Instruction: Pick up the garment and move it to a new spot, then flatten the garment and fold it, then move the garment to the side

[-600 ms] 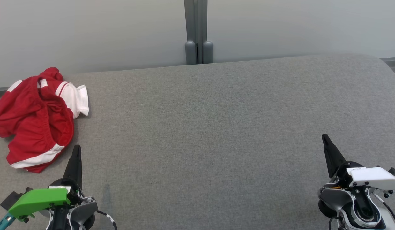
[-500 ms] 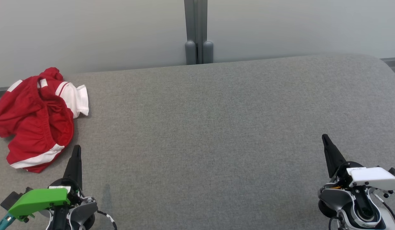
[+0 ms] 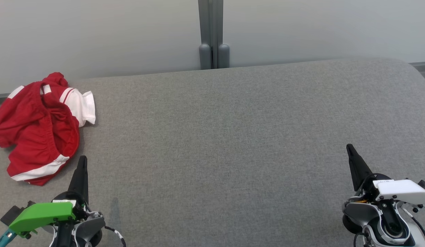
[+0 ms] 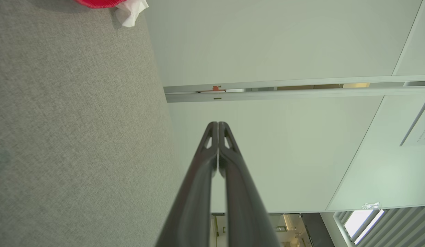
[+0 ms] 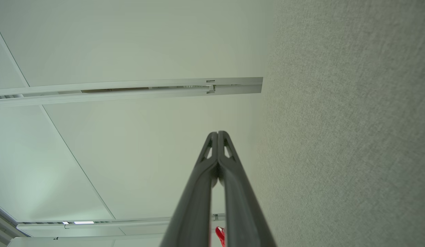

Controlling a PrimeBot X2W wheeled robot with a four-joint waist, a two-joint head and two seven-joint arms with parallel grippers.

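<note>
The crumpled red-and-white garment (image 3: 37,130) lies at the far left of the desk (image 3: 216,137), just ahead of the clenched, empty left tool (image 3: 82,160), the right tool (image 3: 349,148) likewise clenched well apart; soft, light and limp, it probably suits a pinch on a raised fold.

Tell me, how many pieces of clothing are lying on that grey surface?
1. A crumpled red and white garment lies at the far left of the grey surface, just ahead of the left gripper. Its folds could hide a second piece.
</note>
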